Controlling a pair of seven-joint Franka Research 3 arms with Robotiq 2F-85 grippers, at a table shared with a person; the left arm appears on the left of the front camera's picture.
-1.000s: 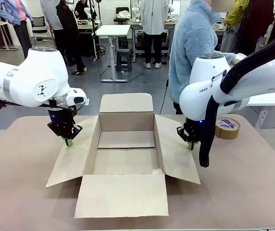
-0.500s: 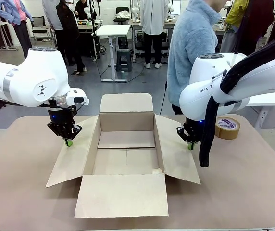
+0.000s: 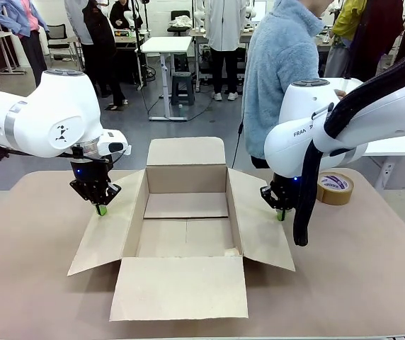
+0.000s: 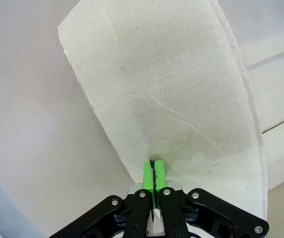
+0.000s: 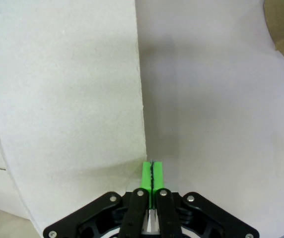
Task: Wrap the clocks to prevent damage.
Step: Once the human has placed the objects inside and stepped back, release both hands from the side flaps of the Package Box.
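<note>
Pressure matters: my left tool and right tool, both pressed together and empty, sit at the side flaps of the box. I'd push evenly, avoiding creases.

Tan cardboard box sitting on pinkish-beige tabletop; brown tape roll showing whitish, possibly printed, face; black left gripper wearing green pads.

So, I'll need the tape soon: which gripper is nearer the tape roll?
Right. The right gripper is near the tape roll, not touching; the left gripper is across the cardboard box.
</note>
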